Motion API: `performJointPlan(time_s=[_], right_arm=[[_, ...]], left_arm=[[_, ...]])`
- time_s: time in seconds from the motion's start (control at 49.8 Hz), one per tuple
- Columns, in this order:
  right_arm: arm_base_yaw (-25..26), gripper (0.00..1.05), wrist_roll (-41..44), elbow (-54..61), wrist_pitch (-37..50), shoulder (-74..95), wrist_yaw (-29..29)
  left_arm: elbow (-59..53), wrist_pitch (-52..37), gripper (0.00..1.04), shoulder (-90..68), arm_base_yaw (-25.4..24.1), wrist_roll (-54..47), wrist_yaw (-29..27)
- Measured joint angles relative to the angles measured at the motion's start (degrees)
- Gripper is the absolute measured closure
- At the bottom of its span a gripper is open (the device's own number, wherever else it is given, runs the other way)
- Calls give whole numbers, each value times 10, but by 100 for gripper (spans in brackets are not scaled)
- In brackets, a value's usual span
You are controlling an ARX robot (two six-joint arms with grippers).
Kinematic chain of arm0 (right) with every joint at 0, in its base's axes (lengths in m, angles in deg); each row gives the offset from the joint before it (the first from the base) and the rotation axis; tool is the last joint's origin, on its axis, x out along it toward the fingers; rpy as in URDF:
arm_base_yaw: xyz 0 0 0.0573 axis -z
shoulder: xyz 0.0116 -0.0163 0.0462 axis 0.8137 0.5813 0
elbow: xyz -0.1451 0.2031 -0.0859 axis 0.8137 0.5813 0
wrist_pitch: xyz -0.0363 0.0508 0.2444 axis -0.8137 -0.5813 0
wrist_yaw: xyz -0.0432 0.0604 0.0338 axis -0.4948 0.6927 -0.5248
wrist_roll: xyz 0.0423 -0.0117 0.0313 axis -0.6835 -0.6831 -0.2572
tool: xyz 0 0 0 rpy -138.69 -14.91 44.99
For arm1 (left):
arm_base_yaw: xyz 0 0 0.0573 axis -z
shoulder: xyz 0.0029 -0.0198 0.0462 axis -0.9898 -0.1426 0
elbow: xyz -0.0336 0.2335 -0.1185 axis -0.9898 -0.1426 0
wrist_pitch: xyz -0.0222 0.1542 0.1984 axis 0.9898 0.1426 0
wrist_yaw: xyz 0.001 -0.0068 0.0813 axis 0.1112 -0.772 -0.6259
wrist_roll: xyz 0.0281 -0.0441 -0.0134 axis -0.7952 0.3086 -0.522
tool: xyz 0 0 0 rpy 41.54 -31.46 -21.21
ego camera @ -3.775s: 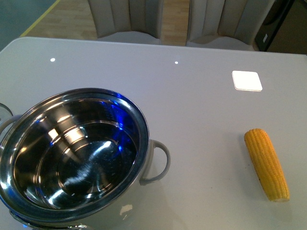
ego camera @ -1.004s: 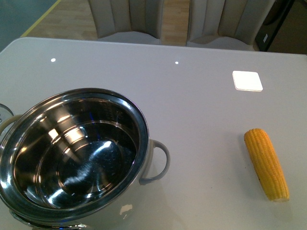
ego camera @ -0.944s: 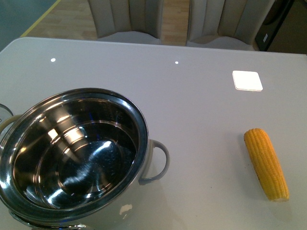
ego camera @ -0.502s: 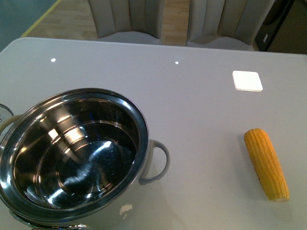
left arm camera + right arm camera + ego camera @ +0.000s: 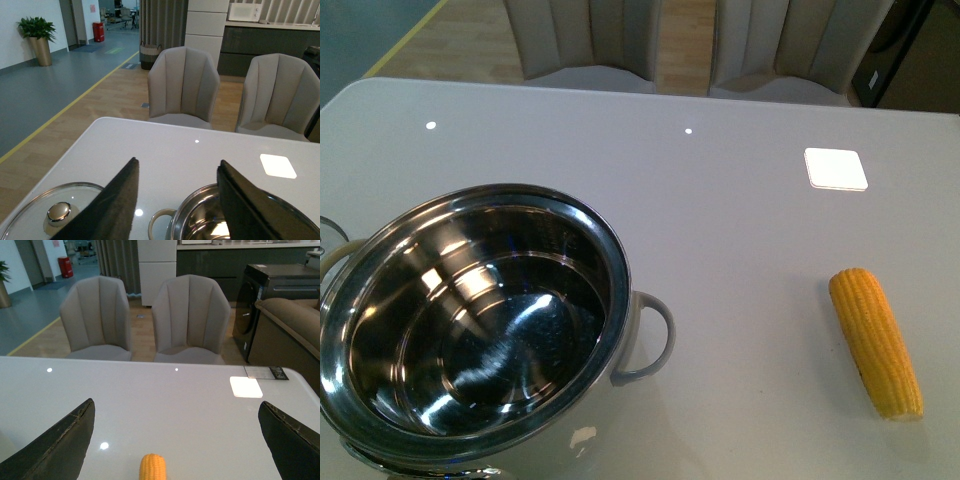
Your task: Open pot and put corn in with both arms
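The pot (image 5: 480, 320) stands open at the table's near left, its shiny inside empty, with a looped handle (image 5: 655, 335) on its right side. The corn (image 5: 876, 343) lies on the table at the right, well apart from the pot. Neither gripper shows in the front view. In the left wrist view my left gripper (image 5: 178, 162) hangs open above the pot (image 5: 200, 225). A glass lid (image 5: 30, 220) with a metal knob rests on the table beside it. In the right wrist view my right gripper (image 5: 176, 403) is open above the corn (image 5: 152, 467), with nothing between its fingers.
A white square patch (image 5: 836, 168) sits on the grey table (image 5: 720, 220) at the far right. Two beige chairs (image 5: 585, 40) stand beyond the far edge. A dark cabinet and a sofa (image 5: 295, 315) lie off to the right of the table.
A blue reflection inside the pot has faded. Pot and corn lie where they were.
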Motion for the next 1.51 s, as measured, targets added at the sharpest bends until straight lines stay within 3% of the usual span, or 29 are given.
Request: performJointPlan(time_s=[0.261,0.321,0.382,0.422,0.522,0.622,0.803,0.924,1.124,1.506], right_arm=[[0,9,0,0,0,0,0],[-1,9,-8,-2,-8,5,-4],[-4,9,-83,-56,-143,91,-21],[-3,9,-124,-69,-166,148,-18],[-2,9,-163,-76,-121,242,1],[-11,9,-174,-114,-18,402,-1],[-28,9,-131,-196,137,668,-16],[-22,9,-96,-271,180,858,0],[-18,9,-36,-357,189,1066,15],[-14,9,63,-433,159,1192,7]], left_arm=[[0,0,5,0,0,-1,0],[0,0,8,0,0,-2,0],[0,0,7,0,0,-2,0],[0,0,7,0,0,-2,0],[0,0,7,0,0,-2,0],[0,0,7,0,0,-2,0],[0,0,7,0,0,-2,0],[0,0,7,0,0,-2,0],[0,0,7,0,0,-2,0],[0,0,7,0,0,-2,0]])
